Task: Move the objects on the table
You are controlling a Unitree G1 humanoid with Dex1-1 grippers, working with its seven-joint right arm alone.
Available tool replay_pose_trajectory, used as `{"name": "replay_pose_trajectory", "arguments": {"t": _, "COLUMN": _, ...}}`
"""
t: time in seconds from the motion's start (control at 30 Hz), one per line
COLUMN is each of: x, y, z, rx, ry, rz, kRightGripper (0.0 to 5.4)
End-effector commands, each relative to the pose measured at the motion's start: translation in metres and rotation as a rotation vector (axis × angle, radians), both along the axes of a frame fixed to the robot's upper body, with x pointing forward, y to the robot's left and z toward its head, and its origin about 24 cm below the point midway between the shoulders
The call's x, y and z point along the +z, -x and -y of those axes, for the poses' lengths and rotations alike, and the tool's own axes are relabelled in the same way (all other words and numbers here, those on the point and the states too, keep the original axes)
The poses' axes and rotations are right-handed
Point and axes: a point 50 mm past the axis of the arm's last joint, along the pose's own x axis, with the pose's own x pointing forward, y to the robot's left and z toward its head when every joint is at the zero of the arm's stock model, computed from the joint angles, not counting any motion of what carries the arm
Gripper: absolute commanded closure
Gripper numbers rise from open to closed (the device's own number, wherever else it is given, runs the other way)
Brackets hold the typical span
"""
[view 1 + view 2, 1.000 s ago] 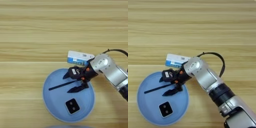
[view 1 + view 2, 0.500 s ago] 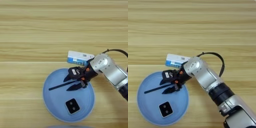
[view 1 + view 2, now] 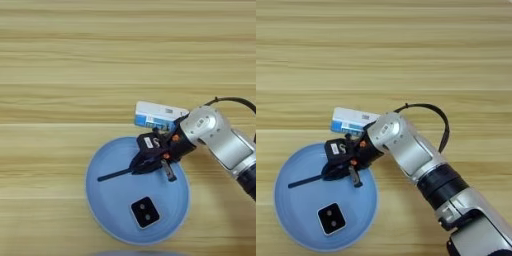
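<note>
A thin black stick (image 3: 115, 174) lies across the large round light-blue plate (image 3: 115, 210), pointing left. Its right end runs in between the two black fingers of my right gripper (image 3: 142, 169), which is shut on it low over the plate. The silver forearm (image 3: 406, 150) reaches in from the lower right. A black, white-edged square block (image 3: 145, 211) with two dots rests on the plate's near part, apart from the gripper. A blue-and-white oblong box (image 3: 160, 115) lies on the table (image 3: 75, 75) just beyond the plate's far right rim, partly behind the wrist.
A black cable (image 3: 431, 112) loops over the forearm. Pale wooden planks stretch across the far half and the left of the view.
The two fingers, spread apart over the plate a second ago, have drawn together onto the stick's right end. The stick, block and box lie where they were.
</note>
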Motion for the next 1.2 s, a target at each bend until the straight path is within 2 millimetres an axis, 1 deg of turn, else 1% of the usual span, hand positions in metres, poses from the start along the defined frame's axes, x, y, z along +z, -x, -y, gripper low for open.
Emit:
{"name": "replay_pose_trajectory", "arguments": {"t": 0.03, "x": -0.009, "y": -0.006, "z": 0.016, "rx": -0.077, "ry": 0.118, "rz": 0.041, "kRightGripper": 5.10}}
{"name": "replay_pose_trajectory", "arguments": {"t": 0.23, "x": -0.007, "y": -0.006, "z": 0.015, "rx": -0.078, "ry": 0.107, "rz": 0.045, "kRightGripper": 5.10}}
{"name": "replay_pose_trajectory", "arguments": {"t": 0.4, "x": 0.006, "y": -0.012, "z": 0.010, "rx": -0.086, "ry": 0.061, "rz": 0.074, "kRightGripper": 5.10}}
{"name": "replay_pose_trajectory", "arguments": {"t": 0.63, "x": 0.061, "y": -0.029, "z": -0.001, "rx": -0.105, "ry": -0.091, "rz": 0.195, "kRightGripper": 5.10}}
{"name": "replay_pose_trajectory", "arguments": {"t": 0.77, "x": 0.076, "y": -0.033, "z": 0.001, "rx": -0.128, "ry": -0.126, "rz": 0.231, "kRightGripper": 5.10}}
{"name": "replay_pose_trajectory", "arguments": {"t": 0.9, "x": 0.093, "y": -0.040, "z": 0.008, "rx": -0.162, "ry": -0.160, "rz": 0.274, "kRightGripper": 5.10}}
{"name": "replay_pose_trajectory", "arguments": {"t": 1.03, "x": 0.107, "y": -0.056, "z": 0.023, "rx": -0.248, "ry": -0.169, "rz": 0.331, "kRightGripper": 5.10}}
{"name": "replay_pose_trajectory", "arguments": {"t": 1.1, "x": 0.108, "y": -0.063, "z": 0.032, "rx": -0.291, "ry": -0.162, "rz": 0.339, "kRightGripper": 5.10}}
{"name": "replay_pose_trajectory", "arguments": {"t": 1.2, "x": 0.105, "y": -0.067, "z": 0.043, "rx": -0.329, "ry": -0.149, "rz": 0.335, "kRightGripper": 5.10}}
